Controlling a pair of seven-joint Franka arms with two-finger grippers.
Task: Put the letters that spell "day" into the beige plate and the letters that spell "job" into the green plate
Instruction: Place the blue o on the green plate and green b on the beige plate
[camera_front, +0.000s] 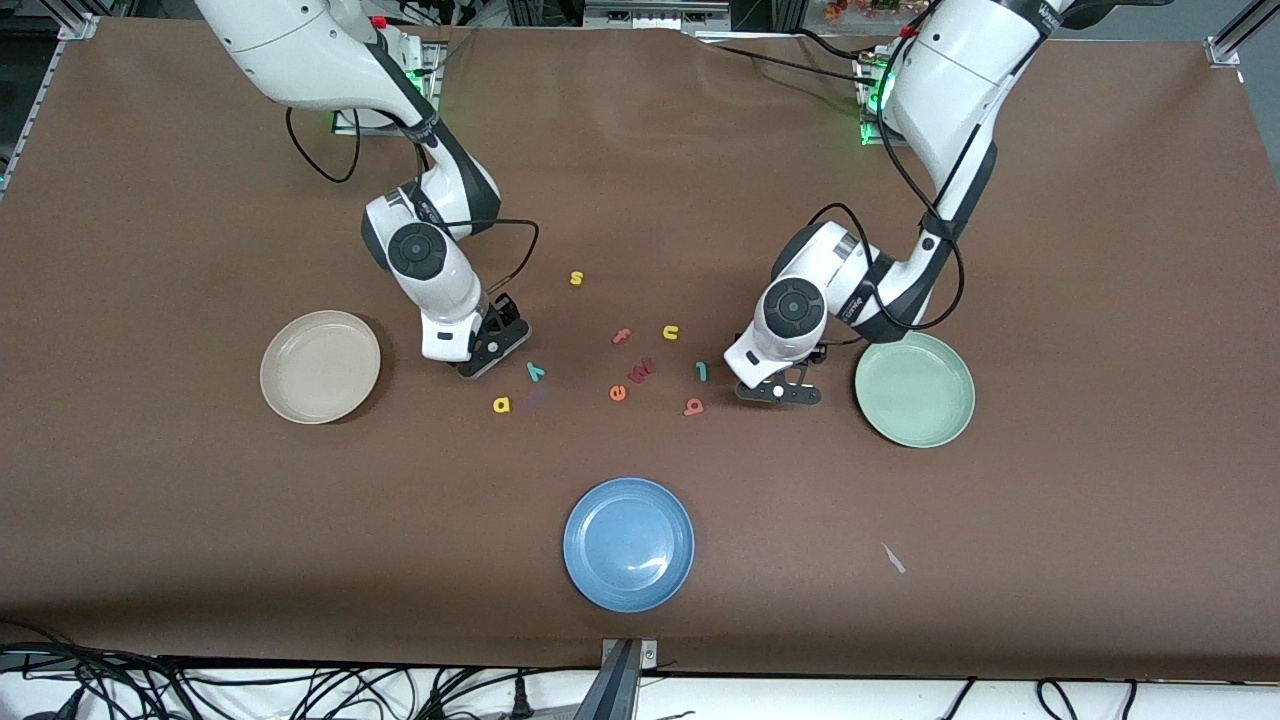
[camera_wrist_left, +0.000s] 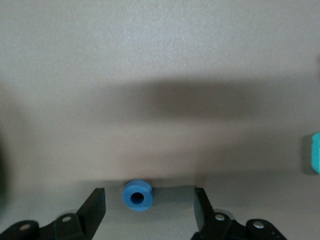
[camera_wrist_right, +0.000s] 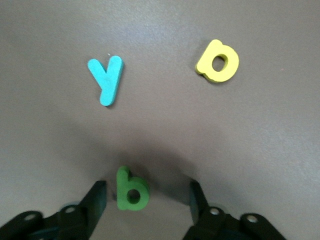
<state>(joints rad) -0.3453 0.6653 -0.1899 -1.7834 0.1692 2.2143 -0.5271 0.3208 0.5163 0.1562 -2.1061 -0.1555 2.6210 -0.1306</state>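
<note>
My right gripper (camera_front: 492, 348) is down at the table between the beige plate (camera_front: 320, 366) and the letter cluster. In the right wrist view, the dark green "b" (camera_wrist_right: 131, 190) lies between its open fingers (camera_wrist_right: 147, 187), touching neither. The teal "y" (camera_wrist_right: 106, 80) (camera_front: 535, 372) and yellow "a" (camera_wrist_right: 218, 61) (camera_front: 501, 404) lie close by. My left gripper (camera_front: 780, 392) is low beside the green plate (camera_front: 914, 388), open around the blue "o" (camera_wrist_left: 138, 195) with a gap on both sides (camera_wrist_left: 148, 196). The light-blue "j" (camera_front: 702, 372) and pink "b" (camera_front: 693, 406) lie next to it. Both plates hold nothing.
A blue plate (camera_front: 628, 543) sits nearer the front camera, mid-table. Other loose letters lie between the arms: yellow "s" (camera_front: 576, 278), pink "f" (camera_front: 622, 336), yellow "u" (camera_front: 671, 332), orange "e" (camera_front: 618, 393) and a dark red letter (camera_front: 641, 370). A small pale scrap (camera_front: 893, 558) lies toward the front edge.
</note>
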